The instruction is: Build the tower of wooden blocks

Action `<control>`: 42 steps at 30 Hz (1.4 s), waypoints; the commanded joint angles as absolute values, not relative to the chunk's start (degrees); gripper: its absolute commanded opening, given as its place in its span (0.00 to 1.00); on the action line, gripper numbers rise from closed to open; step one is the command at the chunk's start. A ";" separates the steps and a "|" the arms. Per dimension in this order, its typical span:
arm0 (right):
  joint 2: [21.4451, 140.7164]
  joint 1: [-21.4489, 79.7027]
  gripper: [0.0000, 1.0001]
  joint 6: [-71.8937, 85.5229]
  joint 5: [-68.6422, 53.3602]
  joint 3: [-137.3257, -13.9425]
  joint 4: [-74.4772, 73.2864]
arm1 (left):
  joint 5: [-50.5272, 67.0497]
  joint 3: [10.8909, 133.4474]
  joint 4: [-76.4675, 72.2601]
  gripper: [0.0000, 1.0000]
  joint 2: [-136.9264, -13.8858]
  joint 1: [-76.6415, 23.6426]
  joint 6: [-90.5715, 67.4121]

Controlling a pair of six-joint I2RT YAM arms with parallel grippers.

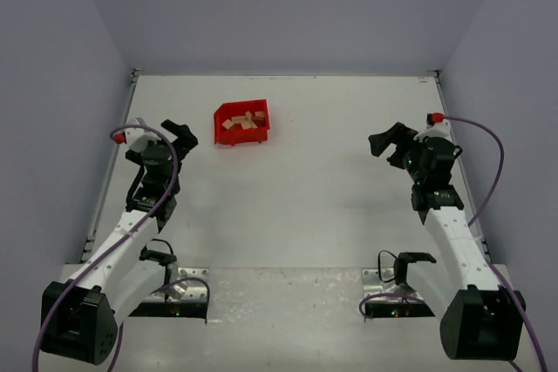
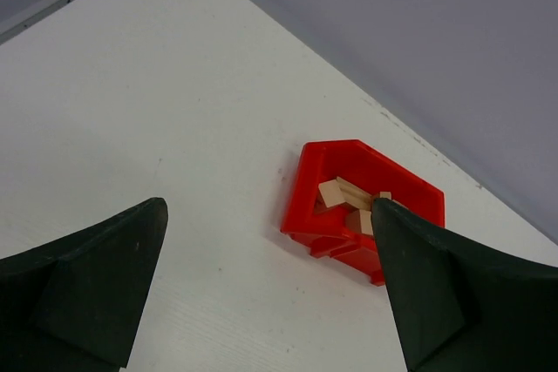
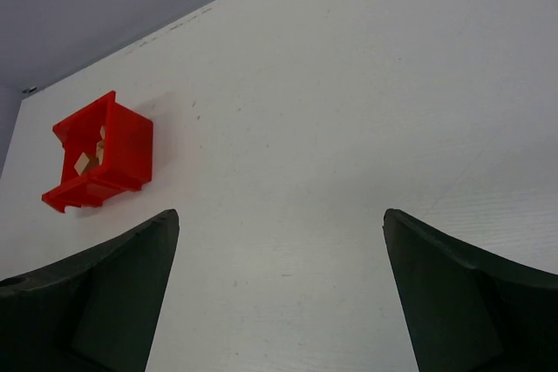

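Several pale wooden blocks (image 1: 241, 122) lie loose inside a red bin (image 1: 228, 138) at the back left of the white table; no tower stands. The left wrist view shows the blocks (image 2: 342, 194) in the bin (image 2: 307, 206), and the right wrist view shows the blocks (image 3: 87, 159) in the bin (image 3: 131, 141) far off to the left. My left gripper (image 1: 182, 138) hovers just left of the bin, open and empty. My right gripper (image 1: 390, 143) hangs over the right side of the table, open and empty, far from the bin.
Grey walls enclose the table (image 1: 314, 180) at the back and on both sides. Purple cables run along both arms. Two small black stands (image 1: 159, 256) (image 1: 410, 260) sit by the arm bases at the near edge.
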State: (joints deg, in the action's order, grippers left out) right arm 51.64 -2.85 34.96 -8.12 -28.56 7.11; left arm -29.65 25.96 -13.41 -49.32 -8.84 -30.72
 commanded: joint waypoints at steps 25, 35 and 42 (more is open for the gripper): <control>62.84 -2.29 0.99 26.63 -41.49 -28.82 13.27 | 30.94 92.13 17.59 1.00 -102.95 -8.09 49.57; 57.17 -2.29 0.99 25.84 -38.80 -26.20 12.84 | 36.54 112.02 39.11 0.99 -121.54 -8.09 63.07; 57.70 -2.29 0.99 26.26 -38.33 -26.37 13.07 | 36.22 116.69 41.26 0.93 -127.08 -8.33 63.22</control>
